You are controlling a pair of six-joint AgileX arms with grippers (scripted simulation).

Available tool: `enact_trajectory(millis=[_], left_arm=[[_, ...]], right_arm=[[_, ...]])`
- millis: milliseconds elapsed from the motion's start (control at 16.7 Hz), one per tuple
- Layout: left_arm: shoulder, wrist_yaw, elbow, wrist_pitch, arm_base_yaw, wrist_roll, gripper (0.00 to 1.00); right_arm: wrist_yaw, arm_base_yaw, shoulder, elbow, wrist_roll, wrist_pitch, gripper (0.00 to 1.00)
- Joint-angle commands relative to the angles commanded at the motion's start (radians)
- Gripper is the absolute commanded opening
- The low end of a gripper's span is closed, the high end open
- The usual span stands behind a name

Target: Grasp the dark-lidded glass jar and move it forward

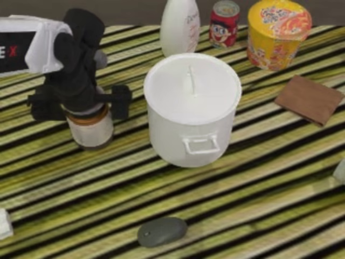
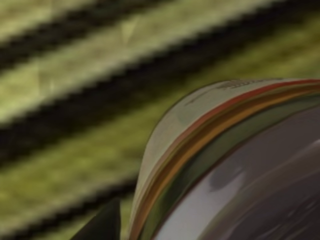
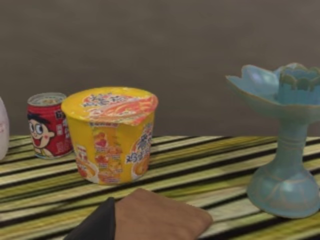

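The dark-lidded glass jar (image 1: 92, 129) stands upright on the striped mat at the left. My left gripper (image 1: 81, 105) is down over its top and hides the lid in the top view. Its two black fingers straddle the jar, one on each side, and stand open. In the left wrist view the dark grey lid (image 2: 260, 190) and orange-brown band fill the lower right of the frame. One fingertip (image 2: 105, 225) there shows a strip of mat between it and the jar. My right gripper (image 3: 160, 237) is parked off the right side, open and holding nothing, with one fingertip (image 3: 102, 222) showing.
A big white lidded pot (image 1: 192, 110) stands just right of the jar. Behind are a white bottle (image 1: 180, 24), the red cartoon can (image 1: 224, 22) and a yellow noodle cup (image 1: 277, 33). A brown pad (image 1: 309, 99), a teal goblet (image 3: 285, 150) and a grey mouse (image 1: 161, 231) lie elsewhere.
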Motion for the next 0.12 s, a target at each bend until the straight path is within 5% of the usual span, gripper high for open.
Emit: enact_trajectory(millis=[120], left_arm=[[0.000, 0.000, 0.000, 0.000, 0.000, 0.000, 1.00]], right_arm=[[0.000, 0.000, 0.000, 0.000, 0.000, 0.000, 1.00]])
